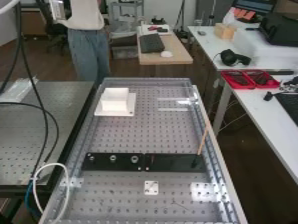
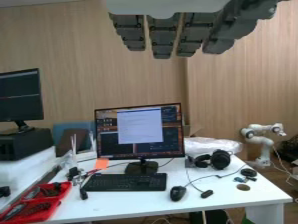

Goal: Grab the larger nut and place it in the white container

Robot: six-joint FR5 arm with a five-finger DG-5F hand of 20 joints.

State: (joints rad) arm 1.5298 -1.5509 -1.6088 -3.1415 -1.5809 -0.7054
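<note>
Step 1, grasping, is judged outstanding: hand [image 2: 163, 37] open and empty, larger nut [image 1: 113, 158] on the black bar [image 1: 103, 166] near the counter's [image 1: 120, 187] left edge, requiring approach and grip before transfer to the far-left white container [image 1: 115, 101].

Gap between white container [image 1: 116, 104] and black bar [image 1: 174, 163]; slanting stick [image 1: 202, 142] rises from bar

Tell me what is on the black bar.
On the black bar are the smaller nut, the larger nut and the bearing; a thin stick rises near one end. The surface under them is perforated.
</note>
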